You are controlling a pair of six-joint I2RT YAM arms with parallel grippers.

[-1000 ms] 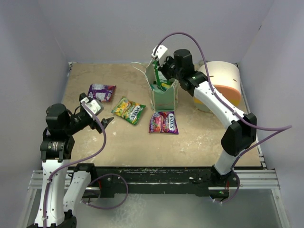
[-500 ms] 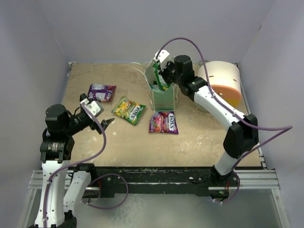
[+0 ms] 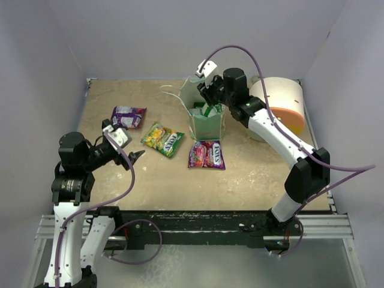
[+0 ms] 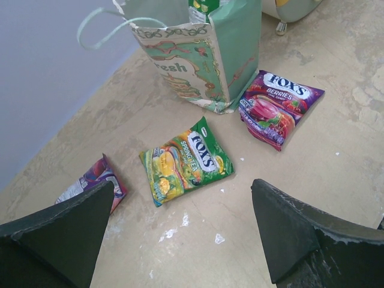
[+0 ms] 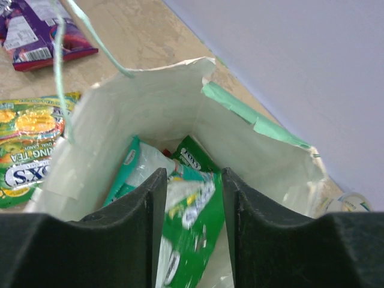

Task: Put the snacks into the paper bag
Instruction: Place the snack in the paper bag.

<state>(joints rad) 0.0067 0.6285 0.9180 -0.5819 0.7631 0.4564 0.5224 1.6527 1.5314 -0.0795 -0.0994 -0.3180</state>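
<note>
The paper bag point(image 3: 207, 123) stands upright mid-surface with a teal packet point(image 5: 129, 174) inside. The right claw point(image 5: 191, 174), opening above a green packet point(image 5: 189, 222), sits in its mouth. Purple point(image 4: 96, 180), green-yellow point(image 4: 186, 161) and magenta point(image 4: 278, 105) packets lie on the surface point(image 3: 258, 168), so roughly half looks left. The left claw point(image 4: 181, 186) hovers wide apart, holding nothing.

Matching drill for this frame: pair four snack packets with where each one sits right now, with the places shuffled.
Things:
1. purple packet
2. green-yellow packet
3. magenta packet
4. green packet

Places:
A. below the right claw's fingers, inside the paper bag
B. flat on the table, farthest left in the top view
C. flat on the table, just in front of the paper bag
D. flat on the table, between the purple packet and the paper bag

Pairs: 1-B; 2-D; 3-C; 4-A
</note>
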